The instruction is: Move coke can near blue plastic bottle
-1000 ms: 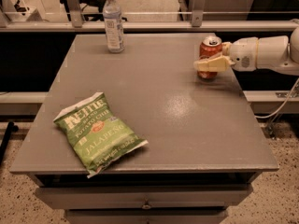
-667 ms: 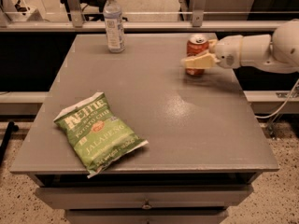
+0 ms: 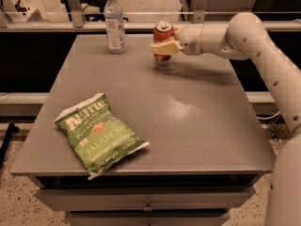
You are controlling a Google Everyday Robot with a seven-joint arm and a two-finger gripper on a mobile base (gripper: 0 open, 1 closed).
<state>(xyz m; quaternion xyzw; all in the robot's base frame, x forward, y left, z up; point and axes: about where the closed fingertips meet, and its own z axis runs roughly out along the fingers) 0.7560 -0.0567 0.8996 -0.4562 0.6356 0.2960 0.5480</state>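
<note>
- Claw [image 3: 163, 47] grips the can [image 3: 163, 32] mid-body at the far side of the table [image 3: 197, 126].
- Bottle [image 3: 114, 25] stands to its left, with a gap between them.
- Slide the can left, low and upright.
- Stop short of the bottle: it's tall and probably tips easily.
- Set the can flat before opening.

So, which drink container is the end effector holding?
The coke can, red and short, gripped by the end effector; the taller blue plastic bottle stands free to its left.
</note>
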